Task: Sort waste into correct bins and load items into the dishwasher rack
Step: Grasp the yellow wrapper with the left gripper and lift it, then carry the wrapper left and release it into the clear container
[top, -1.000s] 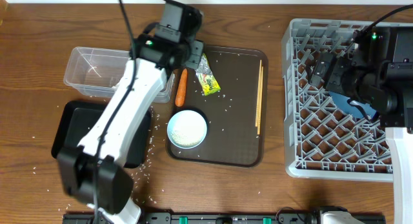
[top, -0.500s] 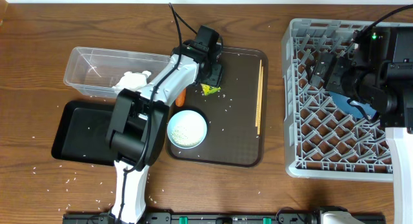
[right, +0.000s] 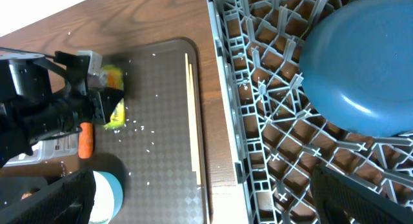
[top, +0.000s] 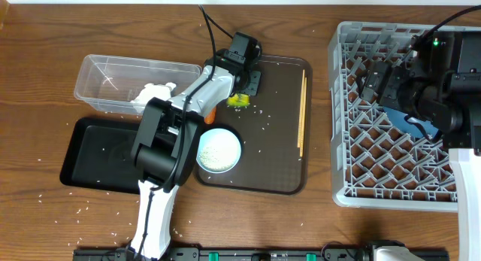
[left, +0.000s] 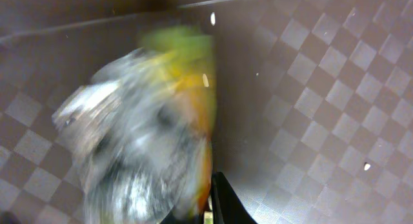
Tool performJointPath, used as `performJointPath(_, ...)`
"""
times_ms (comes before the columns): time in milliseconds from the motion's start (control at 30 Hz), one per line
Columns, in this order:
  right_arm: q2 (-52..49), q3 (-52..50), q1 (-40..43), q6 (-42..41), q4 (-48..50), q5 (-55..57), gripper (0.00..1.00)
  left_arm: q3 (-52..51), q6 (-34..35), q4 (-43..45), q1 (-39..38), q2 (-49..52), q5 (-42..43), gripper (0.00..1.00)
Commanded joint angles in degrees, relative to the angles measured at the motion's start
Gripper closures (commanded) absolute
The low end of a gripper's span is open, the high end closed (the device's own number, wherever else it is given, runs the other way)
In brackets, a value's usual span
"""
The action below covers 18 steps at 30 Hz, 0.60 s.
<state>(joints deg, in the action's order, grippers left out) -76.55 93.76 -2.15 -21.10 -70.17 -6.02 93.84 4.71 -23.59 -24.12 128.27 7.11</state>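
Observation:
My left gripper (top: 242, 94) is over the back left of the dark-brown serving tray (top: 278, 167), shut on the yellow-green wrapper (top: 239, 101). In the left wrist view the wrapper (left: 161, 121) is a blur left of centre, pinched at my left gripper (left: 193, 214). The orange carrot (top: 211, 112) lies beside it, partly under the arm. A light-blue bowl (top: 219, 150) holds rice. Chopsticks (top: 302, 114) lie along the tray's right side. My right gripper (right: 206, 208) hangs open over the grey rack (top: 353, 167), holding nothing. The dark-blue dish (right: 361, 62) sits in the rack.
A clear tub (top: 101, 69) at the back left holds a crumpled white tissue (top: 154, 92). The black tray (top: 90, 152) lies in front of it. Rice grains (top: 83, 210) are scattered on the wooden table and the serving tray. My left arm crosses the black tray's right end.
My left arm came down to the serving tray, and its gripper closed on the wrapper, which now looks bunched. The tissue now shows in the tub. The right arm has not moved.

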Motion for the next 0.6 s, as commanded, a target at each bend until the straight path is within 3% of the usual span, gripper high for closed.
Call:
performJointPath(0,-0.28,0.22,0.24,-0.70,-0.17,-0.42,0.01,0.79,0.13,-1.07,0.09,-1.51,-0.70,0.94)
performJointPath(300,-0.28,0.22,0.24,-0.68,-0.42,-0.42,0.01,3.21,-0.11,-14.43,-0.15,-17.05,-1.40,0.94)
performJointPath(500,-0.28,0.22,0.26,-0.68,-0.33,-0.42,0.01,3.21,1.14,-20.65,1.46,-26.36,-12.46,0.94)
performJointPath(567,-0.28,0.22,0.26,-0.68,-0.35,-0.42,0.01,3.21,6.82,-22.36,2.95,-27.45,-16.98,0.94)
